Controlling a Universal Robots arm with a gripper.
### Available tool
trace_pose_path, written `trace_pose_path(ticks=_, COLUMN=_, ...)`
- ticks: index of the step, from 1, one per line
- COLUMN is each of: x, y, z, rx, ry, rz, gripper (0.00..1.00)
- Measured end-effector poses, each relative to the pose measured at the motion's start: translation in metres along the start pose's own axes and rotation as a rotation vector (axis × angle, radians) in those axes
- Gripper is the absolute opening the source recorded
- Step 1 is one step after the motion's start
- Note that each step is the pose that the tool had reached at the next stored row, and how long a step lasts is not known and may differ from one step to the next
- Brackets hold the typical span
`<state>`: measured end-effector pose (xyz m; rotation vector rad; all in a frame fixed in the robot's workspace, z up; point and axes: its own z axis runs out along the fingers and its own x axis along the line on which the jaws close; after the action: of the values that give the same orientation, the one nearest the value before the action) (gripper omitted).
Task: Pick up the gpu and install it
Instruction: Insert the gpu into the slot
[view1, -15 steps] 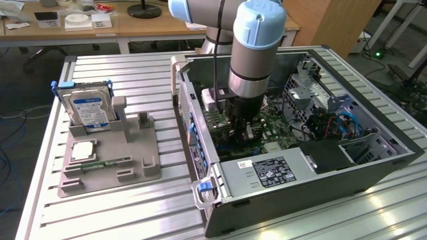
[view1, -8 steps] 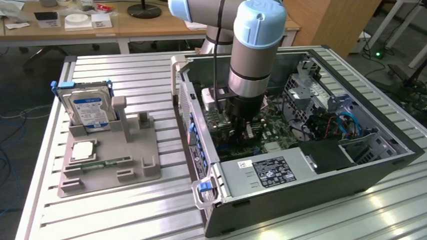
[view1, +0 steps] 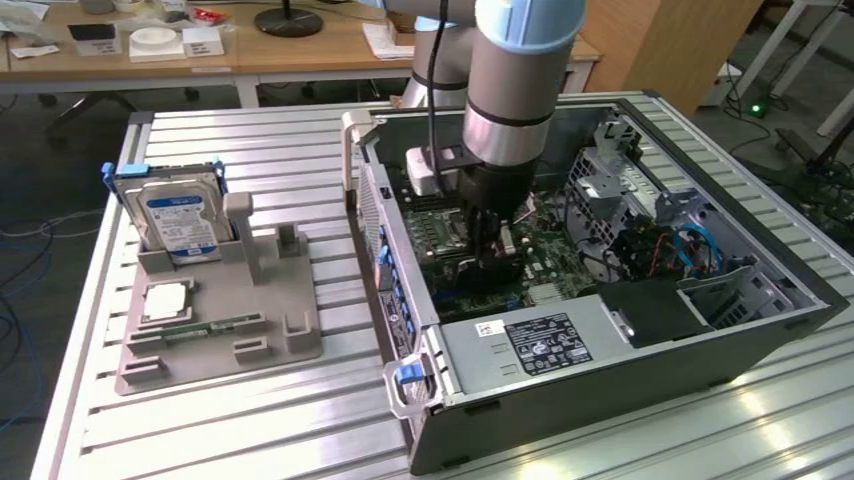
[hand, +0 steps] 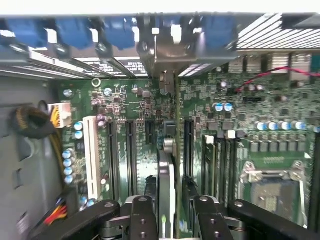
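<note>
The gpu (hand: 167, 170) stands on edge on the green motherboard (hand: 135, 100), running from between my fingers toward the case's rear wall. Its metal end bracket (hand: 170, 50) sits among the rear slot openings. My gripper (hand: 172, 202) straddles the card's near end. The left finger (hand: 142, 215) lies close against the card, and a narrow gap shows between the card and the right finger (hand: 206, 215), so the jaws stand slightly open. In the exterior view my gripper (view1: 487, 240) reaches straight down into the open computer case (view1: 747, 330), and the arm partly hides the card.
A power supply (view1: 534, 345) fills the case's near corner, with drive cages and cables at the exterior view's right. The empty CPU socket (hand: 272, 192) and a white slot (hand: 91, 155) flank the card. On the exterior view's left, a grey fixture (view1: 220, 350) holds a hard drive (view1: 180, 215), a chip (view1: 167, 300) and a memory stick (view1: 214, 327).
</note>
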<state>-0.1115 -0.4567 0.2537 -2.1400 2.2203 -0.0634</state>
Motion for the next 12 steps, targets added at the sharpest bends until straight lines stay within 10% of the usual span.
trace_pose_path(ticks=5, x=0.000, y=-0.0014, z=-0.0209, rx=0.0011, ry=0.0002, rz=0.000, gripper=0.35)
trace_pose_path(ticks=12, x=0.000, y=-0.0015, z=-0.0215, rx=0.0013, ry=0.0000, rz=0.000, gripper=0.15)
